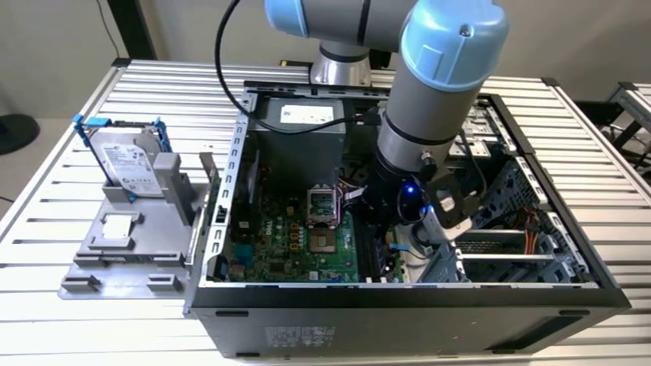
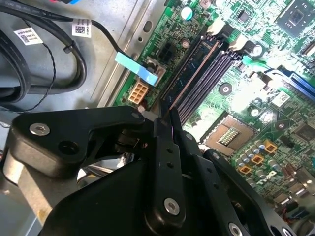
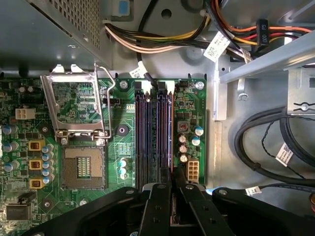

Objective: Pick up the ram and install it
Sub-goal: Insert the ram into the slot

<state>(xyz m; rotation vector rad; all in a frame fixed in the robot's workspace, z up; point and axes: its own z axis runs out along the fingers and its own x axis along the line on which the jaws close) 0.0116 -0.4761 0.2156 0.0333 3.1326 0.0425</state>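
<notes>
The ram [image 2: 193, 68] is a thin dark stick standing on edge in the outermost of the long black slots [image 2: 209, 73] on the green motherboard [image 1: 295, 244]. In the first wrist view the ram [image 3: 171, 135] shows as a narrow line along the slot nearest the white connector. My gripper [image 2: 166, 117] is down inside the open computer case [image 1: 407, 293], its black fingers [image 2: 167, 147] shut on the middle of the ram. Both wrist views show the fingers pressed together around the stick's top edge, and the gripper [image 3: 172, 181] sits right over that slot's middle.
A silver hard drive [image 1: 133, 164] in a blue-edged frame stands on a grey fixture [image 1: 122, 252] outside the case, at the exterior view's left. The CPU socket [image 3: 82, 167] with its raised lid lies beside the slots. Black cables [image 3: 266, 142] and a metal bracket [image 3: 268, 61] crowd the other side.
</notes>
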